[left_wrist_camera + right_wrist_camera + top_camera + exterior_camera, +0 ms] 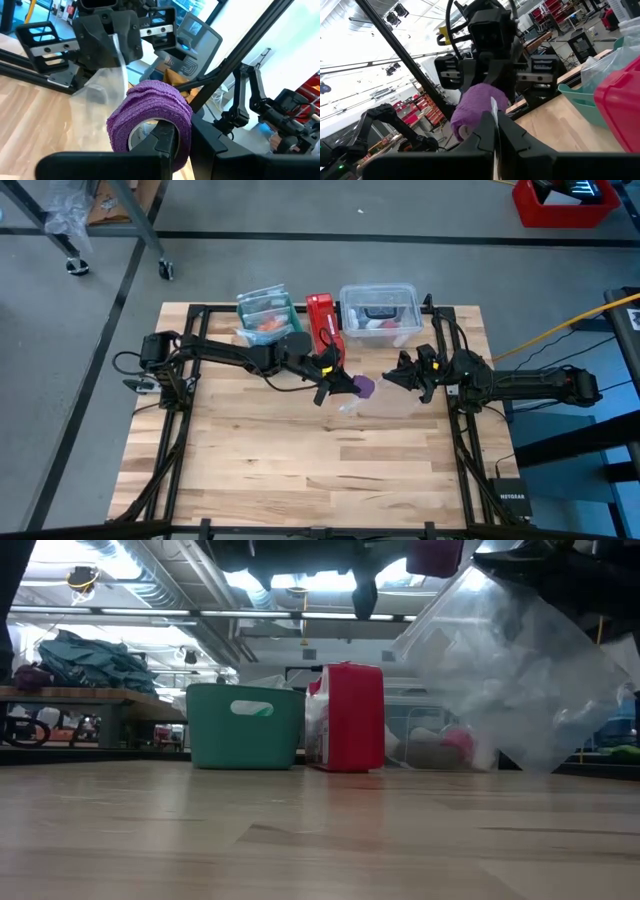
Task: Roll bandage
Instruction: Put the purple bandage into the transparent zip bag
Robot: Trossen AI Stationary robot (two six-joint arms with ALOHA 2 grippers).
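Bandage (150,117) roll pinched in raised left gripper (172,145), facing right gripper (392,378).

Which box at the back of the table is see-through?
The clear plastic tub, the one nearest the right arm. You can see things inside through its walls. The red box beside it and the green bin are solid-coloured.

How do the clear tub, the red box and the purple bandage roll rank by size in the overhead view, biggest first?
1. Clear tub, the largest.
2. Red box, narrower.
3. Purple bandage roll, by far the smallest, held up off the table by the left gripper, so slightly nearer the camera, yet clearly smallest.
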